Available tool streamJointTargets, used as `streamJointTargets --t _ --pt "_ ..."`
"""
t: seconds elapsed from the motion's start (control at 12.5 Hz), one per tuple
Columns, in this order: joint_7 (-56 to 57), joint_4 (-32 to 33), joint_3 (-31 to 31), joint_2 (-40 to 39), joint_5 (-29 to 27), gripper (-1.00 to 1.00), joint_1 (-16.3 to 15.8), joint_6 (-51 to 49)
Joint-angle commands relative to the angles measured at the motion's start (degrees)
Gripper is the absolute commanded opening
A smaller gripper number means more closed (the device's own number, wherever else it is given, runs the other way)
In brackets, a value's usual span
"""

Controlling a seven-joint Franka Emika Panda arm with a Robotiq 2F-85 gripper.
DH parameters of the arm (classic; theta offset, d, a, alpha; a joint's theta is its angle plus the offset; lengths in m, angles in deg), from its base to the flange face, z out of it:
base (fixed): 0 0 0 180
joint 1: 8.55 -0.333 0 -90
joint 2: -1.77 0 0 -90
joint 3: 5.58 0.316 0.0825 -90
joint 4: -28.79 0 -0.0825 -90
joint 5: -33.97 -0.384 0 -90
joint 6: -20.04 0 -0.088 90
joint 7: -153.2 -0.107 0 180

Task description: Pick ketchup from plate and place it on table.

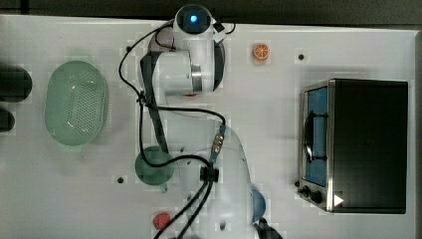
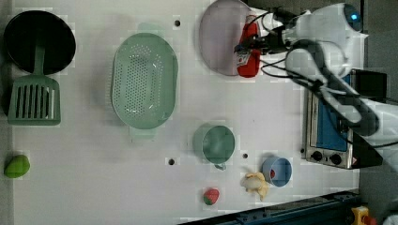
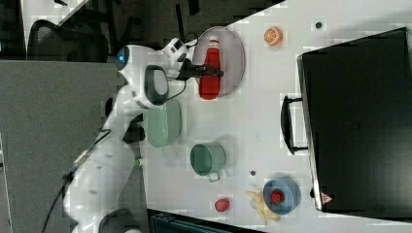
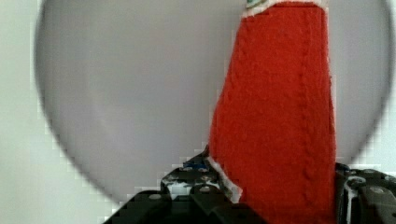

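Clamped across the red knitted-looking ketchup bottle point(image 4: 280, 121), my black two-fingered gripper point(image 3: 210, 72) has a finger on either side of its body. I see the bottle held above the round pale lilac plate point(image 3: 233, 48), near the white tabletop's point(image 2: 94, 187) far corner in the right view. I judge it soft and light, so holding it mid-body suits. Going left to right in the left view: the green perforated basket point(image 2: 144, 80) holds nothing, and the blue bowl point(image 2: 277, 171) holds a small red item.
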Motion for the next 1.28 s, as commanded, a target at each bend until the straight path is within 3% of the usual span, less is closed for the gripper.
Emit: streamJointTargets --t 0.08,0.4,0.88,1.28 --pt "1.9 -2.4 0.1 12.1 -1.4 0.18 1.9 -2.7" --pt "1.9 5.2 0.0 23.1 -1.4 0.18 4.8 -7.4" --pt "1.9 28.1 -0.5 40.4 -1.6 0.18 8.3 -7.0" --pt "1.8 41.6 -2.4 45.1 -1.9 0.18 8.3 0.5"
